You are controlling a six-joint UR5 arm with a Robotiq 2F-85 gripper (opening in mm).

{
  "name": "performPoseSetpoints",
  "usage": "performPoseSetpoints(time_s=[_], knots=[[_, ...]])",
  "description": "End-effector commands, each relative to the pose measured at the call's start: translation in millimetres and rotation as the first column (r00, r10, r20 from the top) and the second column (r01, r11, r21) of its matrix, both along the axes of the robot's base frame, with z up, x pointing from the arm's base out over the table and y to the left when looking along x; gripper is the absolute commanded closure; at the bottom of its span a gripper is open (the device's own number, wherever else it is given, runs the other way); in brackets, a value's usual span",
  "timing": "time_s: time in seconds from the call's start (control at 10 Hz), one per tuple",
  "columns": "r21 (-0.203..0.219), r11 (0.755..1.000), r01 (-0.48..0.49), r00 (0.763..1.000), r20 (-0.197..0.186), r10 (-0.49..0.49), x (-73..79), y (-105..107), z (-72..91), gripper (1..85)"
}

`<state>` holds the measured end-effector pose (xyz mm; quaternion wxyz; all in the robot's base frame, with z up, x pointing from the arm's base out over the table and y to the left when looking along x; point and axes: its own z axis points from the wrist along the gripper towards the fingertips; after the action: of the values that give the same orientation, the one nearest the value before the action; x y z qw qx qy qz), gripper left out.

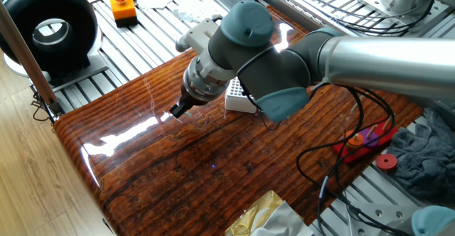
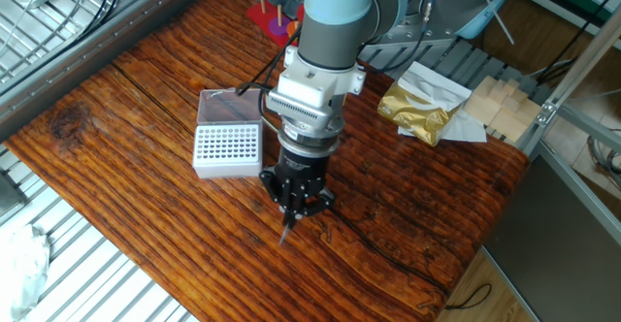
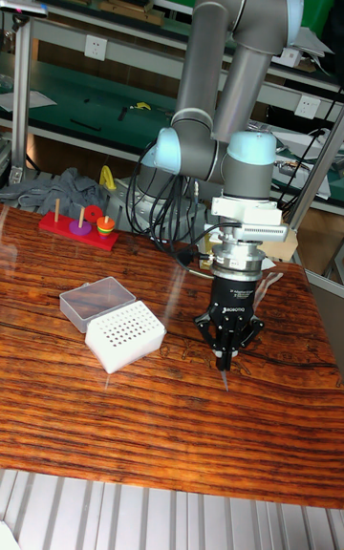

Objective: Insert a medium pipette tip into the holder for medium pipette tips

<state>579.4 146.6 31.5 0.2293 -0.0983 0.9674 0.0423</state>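
A wide, glossy red-brown wooden tabletop [image 2: 146, 167] fills the scene, with metal rails along its edges. Over its middle stands a grey UR5 arm [image 3: 215, 53], its wrist pointing down at a slant. Beyond the arm, near the far edge in the tall fixed view, sit a red peg toy with coloured rings [image 3: 78, 225] and a grey cloth [image 3: 72, 189]. A crumpled gold foil bag [image 2: 419, 109] lies near another edge, well apart from the work.

The holder [image 2: 226, 149] is a small white block with a grid of holes on top, resting on the tabletop just beside the arm; its clear lid [image 3: 96, 300] is swung open and lies flat next to it.

The black gripper [image 2: 291, 219] hangs low over bare wood, near the holder but not above it. Its jaws are drawn narrow, pinching the medium pipette tip [image 3: 224, 380], a thin pale sliver pointing downward from between them. From the tall fixed view, its lower end appears to be at or just above the wood; whether it touches cannot be told.

The step in hand appears to be carrying the gripped tip. The next move likely calls for raising it clear, shifting sideways over the hole grid, aligning the tip upright above one hole, and lowering it gently before letting go.
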Motion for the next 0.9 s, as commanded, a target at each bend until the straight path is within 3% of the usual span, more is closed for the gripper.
performPoseSetpoints(time_s=[0.0, 0.8], knots=[[0.007, 1.000, 0.024, 0.999, 0.021, -0.024, 6.3, -2.9, 3.9, 84.7], [-0.002, 1.000, 0.029, 0.998, 0.055, -0.029, 13.9, -3.3, 7.2, 84.7]])
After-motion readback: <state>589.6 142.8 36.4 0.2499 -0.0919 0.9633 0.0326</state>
